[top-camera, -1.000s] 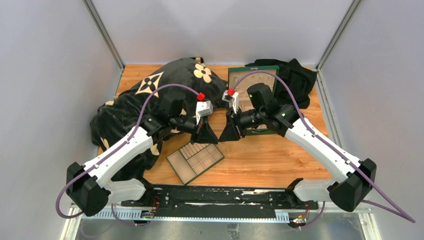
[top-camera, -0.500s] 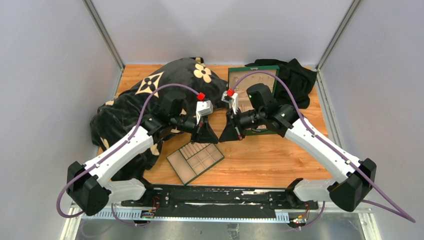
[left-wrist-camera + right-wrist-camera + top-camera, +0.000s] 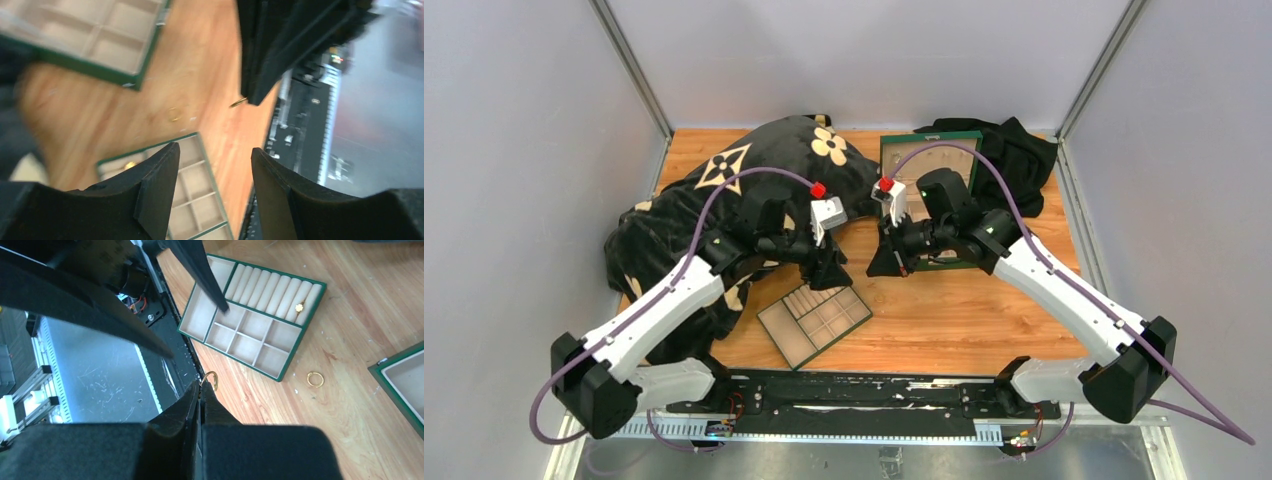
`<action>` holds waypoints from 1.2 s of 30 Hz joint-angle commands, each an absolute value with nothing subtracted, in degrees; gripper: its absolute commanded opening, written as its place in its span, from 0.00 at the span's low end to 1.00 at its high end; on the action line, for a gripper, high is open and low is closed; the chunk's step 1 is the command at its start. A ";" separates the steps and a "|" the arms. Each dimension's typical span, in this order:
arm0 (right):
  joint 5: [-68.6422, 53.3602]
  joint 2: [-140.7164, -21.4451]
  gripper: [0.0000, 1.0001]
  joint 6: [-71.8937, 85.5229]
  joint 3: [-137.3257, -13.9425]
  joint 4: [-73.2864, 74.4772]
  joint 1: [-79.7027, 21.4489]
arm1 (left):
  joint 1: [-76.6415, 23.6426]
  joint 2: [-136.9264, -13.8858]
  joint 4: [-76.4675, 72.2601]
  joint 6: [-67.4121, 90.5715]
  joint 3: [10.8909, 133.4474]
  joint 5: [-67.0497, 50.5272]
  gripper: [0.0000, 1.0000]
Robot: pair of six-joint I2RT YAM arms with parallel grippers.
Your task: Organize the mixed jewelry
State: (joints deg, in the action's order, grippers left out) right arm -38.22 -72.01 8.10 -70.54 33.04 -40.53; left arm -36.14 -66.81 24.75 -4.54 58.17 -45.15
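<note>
My right gripper (image 3: 201, 386) is shut on a thin gold ring (image 3: 212, 379), which sticks out past its tips above the wood. In the left wrist view that ring (image 3: 238, 103) juts from the right gripper's dark tips. My left gripper (image 3: 215, 165) is open and holds nothing, just left of the right gripper (image 3: 879, 262) in the top view. A second gold ring (image 3: 315, 379) lies loose on the table beside the green tray (image 3: 302, 335). A small gold piece (image 3: 300, 306) sits in the tray's roll section. No silvery cluster shows.
The green box with beige lining (image 3: 929, 150) stands open behind the right gripper. A black cloth with beige flowers (image 3: 724, 190) covers the left of the table under the left arm. Another black cloth (image 3: 1019, 150) lies at the back right. The black base rail (image 3: 854, 390) runs along the near edge.
The right gripper shut on the gold ring. The left gripper then opened and drew back to the left, leaving the ring in the right gripper.
</note>
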 commanded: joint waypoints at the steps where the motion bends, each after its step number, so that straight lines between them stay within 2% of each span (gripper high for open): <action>1: -33.65 -71.86 0.00 9.16 -68.53 31.96 -41.56 | -35.77 -59.94 29.81 -5.14 59.11 -22.39 0.60; 5: -29.67 -74.67 0.00 12.54 -65.47 26.53 -43.29 | -35.69 -53.64 28.93 -1.60 57.40 -3.51 0.60; 8: -24.53 -77.51 0.00 14.59 -63.33 20.02 -46.32 | -35.68 -49.32 28.72 6.27 58.73 10.33 0.73; 11: -19.43 -80.95 0.00 16.40 -62.19 13.66 -49.45 | -35.71 -47.00 30.78 9.97 61.38 16.20 0.78; 16: -13.15 -88.64 0.00 18.60 -63.09 7.86 -51.74 | -35.68 -49.11 37.79 12.07 65.44 18.51 0.78; 22: -11.34 -97.14 0.00 21.25 -64.96 5.00 -52.72 | -35.68 -49.08 38.06 13.18 65.14 18.12 0.78; 36: -9.48 -104.21 0.00 22.64 -67.73 3.58 -53.42 | -35.68 -49.57 37.42 11.68 65.20 17.91 0.78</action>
State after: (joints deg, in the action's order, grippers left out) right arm -10.87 -102.37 21.91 -65.19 4.67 -52.51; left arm -35.97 -49.52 37.47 12.38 64.84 16.93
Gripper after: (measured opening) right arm 0.021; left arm 0.781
